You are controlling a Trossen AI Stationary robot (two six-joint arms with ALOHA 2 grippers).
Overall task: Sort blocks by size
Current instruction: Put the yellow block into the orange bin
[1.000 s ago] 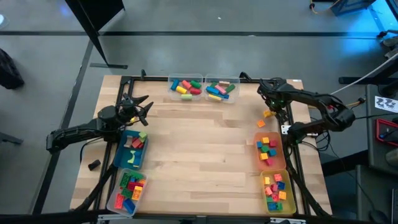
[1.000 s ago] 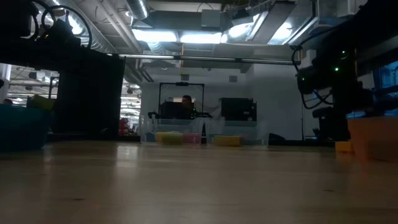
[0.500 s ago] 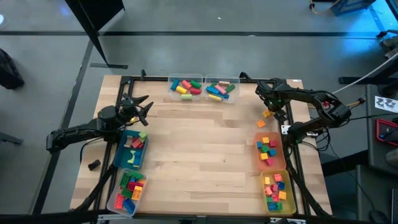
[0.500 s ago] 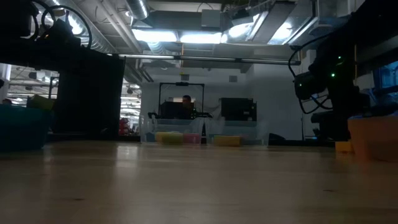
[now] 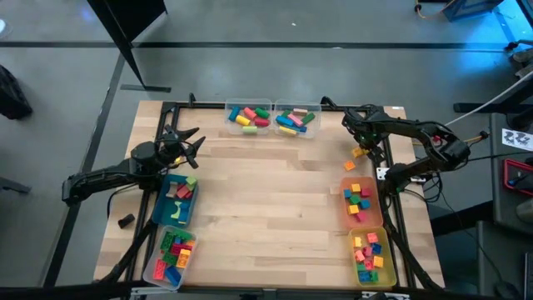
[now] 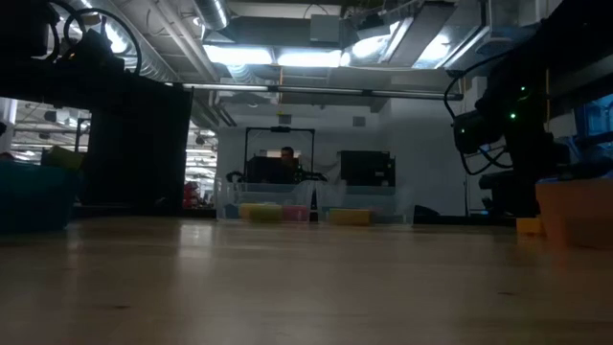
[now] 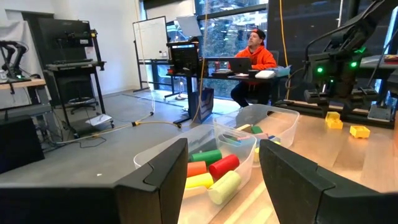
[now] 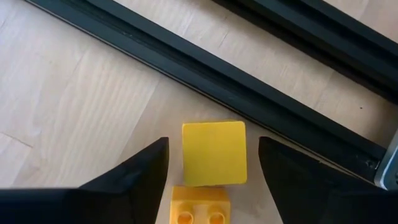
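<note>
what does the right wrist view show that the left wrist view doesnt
Only the right wrist view: the right gripper, open, over a smooth yellow block touching a studded yellow block, beside a dark rail.

Only the left wrist view: the open left gripper, clear bins with rounded blocks, and a seated person.

Both: yellow blocks on the wooden table.

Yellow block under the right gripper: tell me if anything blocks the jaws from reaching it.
Nothing visible does. The right gripper hangs open directly over the yellow block, jaws on either side. A second yellow studded block sits against it; the black frame rail lies beyond.
</note>
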